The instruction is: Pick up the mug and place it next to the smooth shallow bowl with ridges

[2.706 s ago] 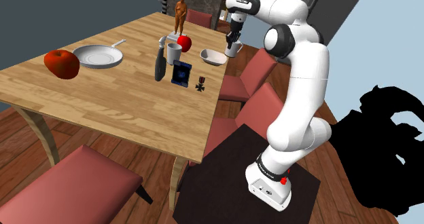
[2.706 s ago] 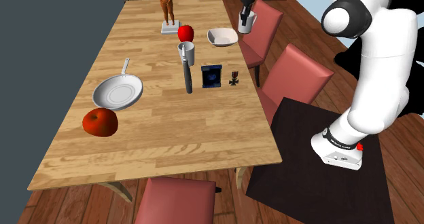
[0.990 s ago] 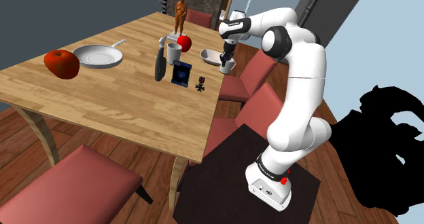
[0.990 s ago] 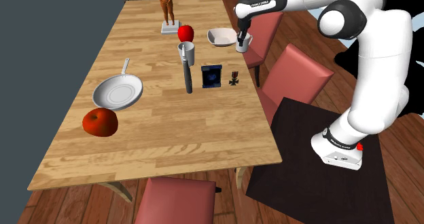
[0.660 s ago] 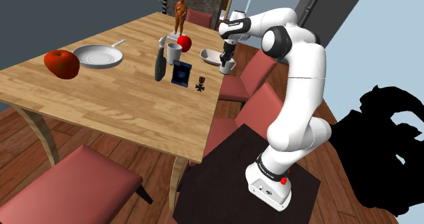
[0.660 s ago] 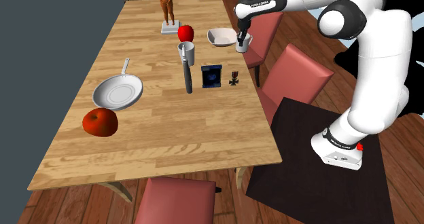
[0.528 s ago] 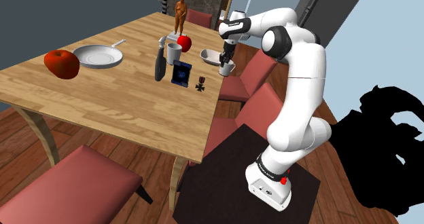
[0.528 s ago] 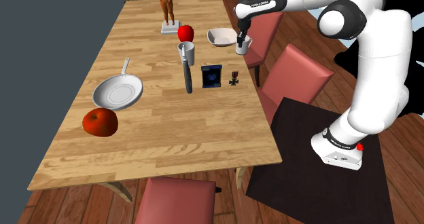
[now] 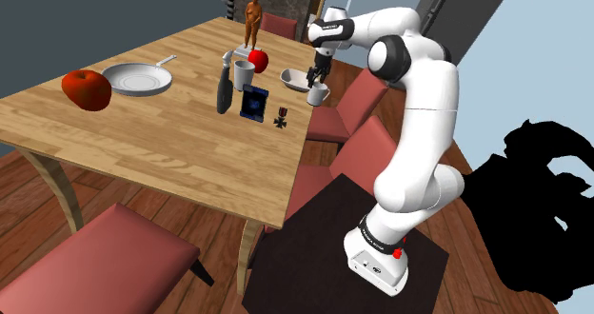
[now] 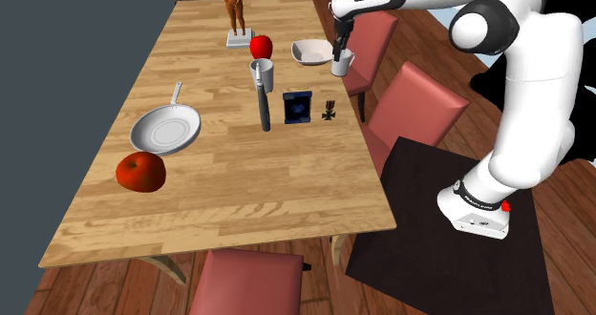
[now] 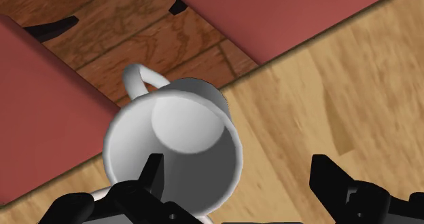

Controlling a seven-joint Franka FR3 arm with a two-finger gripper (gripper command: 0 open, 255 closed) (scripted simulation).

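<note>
Jaws wide apart, gripping nothing, one of them hanging over the rim of the white mug (image 11: 183, 124), which stands upright just beside the bowl (image 10: 311, 51) at the tabletop (image 10: 220, 170) edge; a crooked lift could snag that rim and tip it off

mug (image 11: 178, 131) rim partly behind finger (image 11: 153, 177); cross-shaped trinket (image 10: 329, 112) too small to identify

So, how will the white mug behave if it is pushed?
The mug looks rigid and glossy, so probably slippery. Upright and wide, it would likely slide rather than tip. It stands near the table edge, so a push outward might drop it.
</note>
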